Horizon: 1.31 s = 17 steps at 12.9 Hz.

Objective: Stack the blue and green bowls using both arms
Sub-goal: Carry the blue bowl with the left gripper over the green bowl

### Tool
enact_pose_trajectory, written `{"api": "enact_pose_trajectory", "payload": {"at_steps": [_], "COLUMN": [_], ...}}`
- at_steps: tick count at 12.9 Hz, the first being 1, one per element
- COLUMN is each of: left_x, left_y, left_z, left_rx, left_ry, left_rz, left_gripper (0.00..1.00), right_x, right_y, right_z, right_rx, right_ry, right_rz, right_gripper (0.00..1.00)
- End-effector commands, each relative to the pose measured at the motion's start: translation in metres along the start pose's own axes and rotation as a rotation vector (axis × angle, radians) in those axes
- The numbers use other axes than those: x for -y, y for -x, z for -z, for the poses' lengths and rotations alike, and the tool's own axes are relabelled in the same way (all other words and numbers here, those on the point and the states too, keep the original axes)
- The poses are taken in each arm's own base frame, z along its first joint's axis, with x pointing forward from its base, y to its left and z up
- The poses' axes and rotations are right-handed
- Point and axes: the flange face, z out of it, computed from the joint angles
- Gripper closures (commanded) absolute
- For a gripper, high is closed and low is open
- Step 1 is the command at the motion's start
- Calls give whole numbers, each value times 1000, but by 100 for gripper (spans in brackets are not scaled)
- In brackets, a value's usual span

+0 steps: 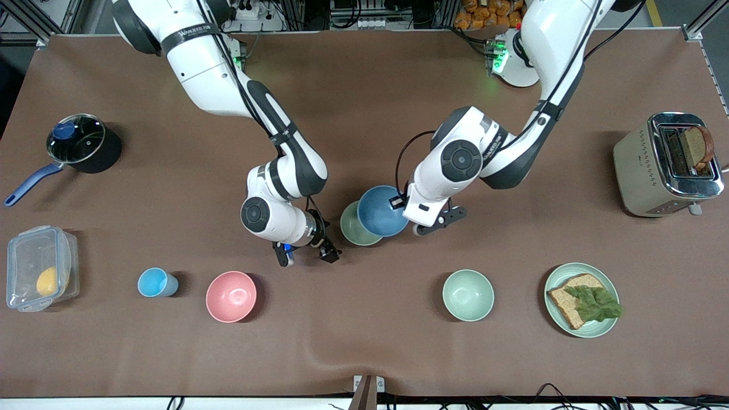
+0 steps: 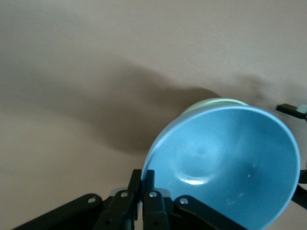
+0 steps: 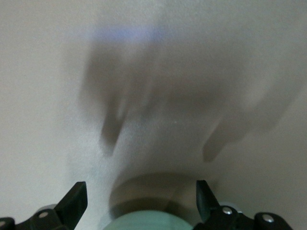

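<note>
Blue bowl (image 1: 383, 211) hangs tilted over the green bowl (image 1: 354, 228), its rim clamped in my left gripper (image 2: 142, 191). My right gripper (image 1: 307, 254) hovers beside them, fingers apart; pink bowl (image 1: 231, 296) sits nearer the camera.

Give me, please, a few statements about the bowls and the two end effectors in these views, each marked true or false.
1. The left end effector is clamped on the rim of the blue bowl. True.
2. The blue bowl is tilted over the green bowl, not yet seated in it. True.
3. The right end effector holds the green bowl. False: it is open and empty, beside that bowl toward the right arm's end of the table.
4. The pink bowl is stacked in the mint bowl. False: they stand apart.
5. The toaster is empty. False: a slice of bread sticks out of it.
</note>
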Motion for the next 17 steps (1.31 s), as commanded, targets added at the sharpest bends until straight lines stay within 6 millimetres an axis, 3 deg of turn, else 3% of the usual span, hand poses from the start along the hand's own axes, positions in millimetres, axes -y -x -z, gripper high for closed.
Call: {"api": "enact_pose_trajectory", "payload": {"at_steps": [1,5,17], "left_x": [-16,-25,-24], "left_y": [7,17,11], "left_z": [-17,-39,-73], "left_rx": [-1,-7,-34], "left_ry": [30,43,35], "left_rz": [47,29,0], "left_gripper": [100,100,100], "right_x": [-11,-10,-9], "right_y": [28,30,18], "right_z": [2,1,5], "right_rx": [-7,-13,-16], "right_ry": [15,8,9], "right_rz": [-7,-17,-7], "right_gripper": [0,0,0]}}
